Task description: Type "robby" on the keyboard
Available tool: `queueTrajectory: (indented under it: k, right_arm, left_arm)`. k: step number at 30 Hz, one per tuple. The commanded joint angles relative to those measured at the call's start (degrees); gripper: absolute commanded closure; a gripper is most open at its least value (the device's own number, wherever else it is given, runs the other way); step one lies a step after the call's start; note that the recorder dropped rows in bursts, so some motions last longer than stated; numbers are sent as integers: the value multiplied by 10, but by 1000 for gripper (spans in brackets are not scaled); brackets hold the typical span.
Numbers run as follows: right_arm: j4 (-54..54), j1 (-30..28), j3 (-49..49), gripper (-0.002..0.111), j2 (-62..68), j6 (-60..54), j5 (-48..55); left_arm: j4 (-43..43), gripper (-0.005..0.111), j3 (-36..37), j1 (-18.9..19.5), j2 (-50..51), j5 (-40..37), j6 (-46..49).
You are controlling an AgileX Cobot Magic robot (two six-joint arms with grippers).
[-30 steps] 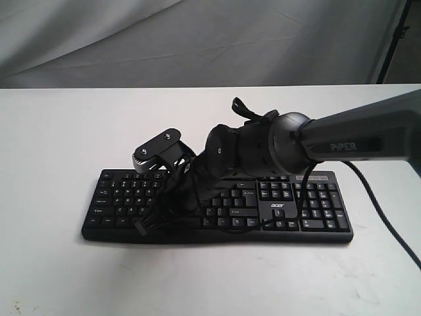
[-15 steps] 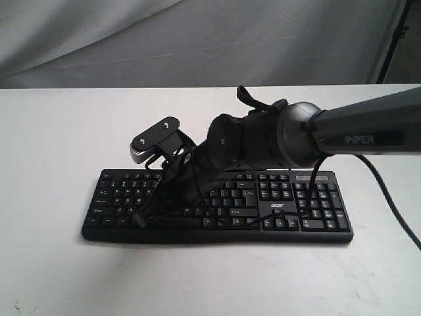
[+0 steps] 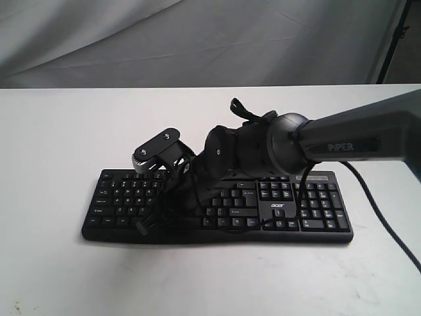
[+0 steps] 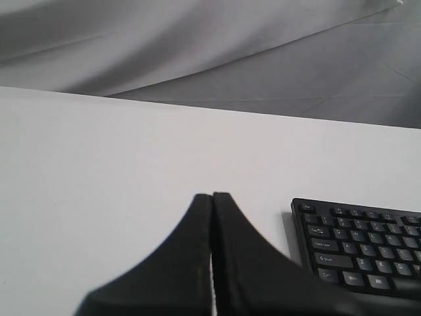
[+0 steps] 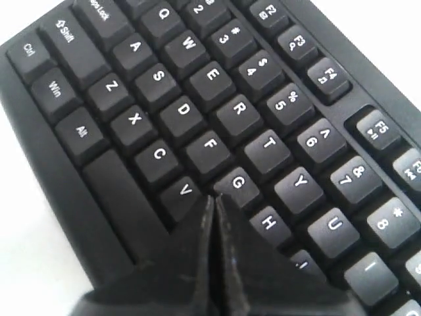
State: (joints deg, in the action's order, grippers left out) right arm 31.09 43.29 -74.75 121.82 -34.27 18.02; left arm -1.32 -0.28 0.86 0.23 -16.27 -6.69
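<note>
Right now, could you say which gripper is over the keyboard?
The right gripper, above the keyboard near V and G; the left gripper hangs beside it over the table.

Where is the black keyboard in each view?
Exterior view: wide flat black keyboard, mid-picture, partly behind the dark right arm.
Left wrist view: one end only, beyond the shut left gripper.
Right wrist view: letter keys fill it, under the shut right gripper.
Shared landmark: left Shift key.

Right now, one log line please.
right gripper: shut, tip between V key and G key of keyboard | left gripper: shut, over table | contact: cannot tell
</note>
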Motion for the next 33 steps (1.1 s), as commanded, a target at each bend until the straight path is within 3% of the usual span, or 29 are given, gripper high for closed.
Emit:
queueTrajectory:
  k: [1, 11, 33]
  right_arm:
    - [-6, 0, 0, 108, -23, 1, 2]
    - [-10, -41, 0, 108, -46, 4, -18]
    - [4, -39, -47, 108, 13, 0, 3]
  left_arm:
    - [5, 107, 3, -2, -2, 1, -3]
    - [5, 107, 3, -2, -2, 1, -3]
    - [5, 107, 3, -2, -2, 1, -2]
